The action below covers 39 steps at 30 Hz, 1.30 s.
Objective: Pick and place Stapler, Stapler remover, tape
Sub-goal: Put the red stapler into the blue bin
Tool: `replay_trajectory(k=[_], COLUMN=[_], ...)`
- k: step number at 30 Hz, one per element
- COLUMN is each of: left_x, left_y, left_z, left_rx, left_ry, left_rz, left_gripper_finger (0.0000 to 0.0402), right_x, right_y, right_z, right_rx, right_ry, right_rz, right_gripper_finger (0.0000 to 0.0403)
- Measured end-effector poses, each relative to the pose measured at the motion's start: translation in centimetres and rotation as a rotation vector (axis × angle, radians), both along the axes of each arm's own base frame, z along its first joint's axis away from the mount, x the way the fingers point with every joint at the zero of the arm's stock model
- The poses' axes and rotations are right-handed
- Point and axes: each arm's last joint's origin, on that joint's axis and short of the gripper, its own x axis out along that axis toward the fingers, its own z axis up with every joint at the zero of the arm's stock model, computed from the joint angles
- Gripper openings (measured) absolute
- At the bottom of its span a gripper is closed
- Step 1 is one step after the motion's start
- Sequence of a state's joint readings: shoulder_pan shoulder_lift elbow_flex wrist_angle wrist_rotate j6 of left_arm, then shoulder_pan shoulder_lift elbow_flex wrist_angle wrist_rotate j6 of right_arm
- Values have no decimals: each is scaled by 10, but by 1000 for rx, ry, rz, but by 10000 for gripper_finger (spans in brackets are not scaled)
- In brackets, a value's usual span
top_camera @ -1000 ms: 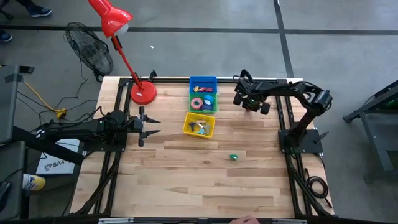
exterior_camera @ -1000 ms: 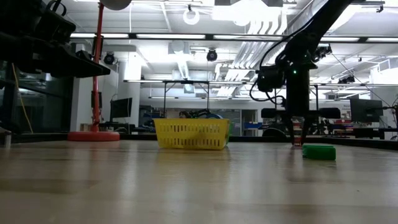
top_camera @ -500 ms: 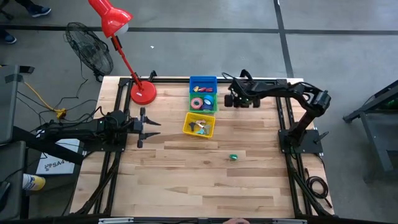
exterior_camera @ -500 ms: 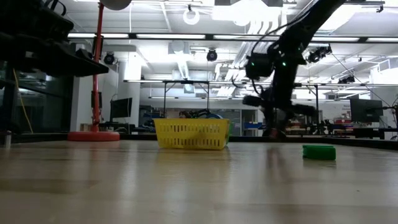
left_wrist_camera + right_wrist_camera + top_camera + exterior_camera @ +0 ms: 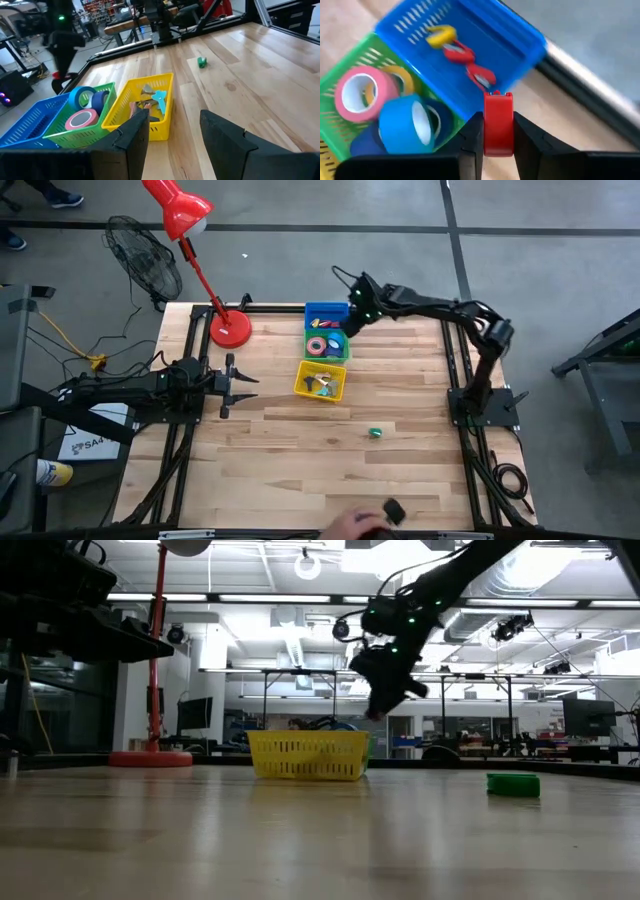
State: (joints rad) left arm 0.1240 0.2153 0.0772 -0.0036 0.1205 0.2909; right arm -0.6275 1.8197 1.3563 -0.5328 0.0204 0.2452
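Observation:
My right gripper (image 5: 352, 320) hangs over the right rim of the blue basket (image 5: 327, 313) at the table's far edge, shut on a small red stapler (image 5: 498, 122). Red and yellow pieces (image 5: 462, 52) lie in that basket. Next to it, the green basket (image 5: 328, 344) holds pink (image 5: 357, 95), blue (image 5: 405, 125) and yellow tape rolls. The yellow basket (image 5: 320, 382) holds small tools. A small green piece (image 5: 376, 433) lies on the bare wood. My left gripper (image 5: 240, 383) waits open at the table's left side. My right gripper pinches the red stapler by its two long sides (image 5: 487, 125) between both fingers. The fingers come from above, slanting toward the table's left. The stapler is lifted clear and runs along the fingers, its far end (image 5: 496, 95) showing past the tips above the blue basket's rim.
A red desk lamp's base (image 5: 230, 328) stands at the table's far left. A person's hand with a dark object (image 5: 375, 515) reaches over the near edge. Bare wood lies between the baskets and the near edge.
My right gripper has moved from the far right of the table toward the left along the far edge and risen, carrying the red stapler up to the blue basket. A hand holding a dark object has come in at the near edge.

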Motion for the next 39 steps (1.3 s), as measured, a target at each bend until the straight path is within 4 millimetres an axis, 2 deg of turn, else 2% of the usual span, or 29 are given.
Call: replay_trajectory(k=[8, 13, 19, 39], left_x=[0, 0, 0, 0], left_y=[0, 0, 0, 0], left_z=[0, 0, 0, 0], left_rx=[0, 0, 0, 0], left_ry=[0, 0, 0, 0], left_rz=[0, 0, 1, 1], left_gripper_finger=[172, 172, 172, 172], right_x=[47, 64, 70, 69], right_y=[-35, -50, -55, -59], right_z=[-6, -16, -11, -10], right_rx=[-62, -61, -120, -181], right_ry=[14, 74, 64, 77], right_rz=[322, 404, 461, 505], right_gripper_finger=[66, 65, 68, 82])
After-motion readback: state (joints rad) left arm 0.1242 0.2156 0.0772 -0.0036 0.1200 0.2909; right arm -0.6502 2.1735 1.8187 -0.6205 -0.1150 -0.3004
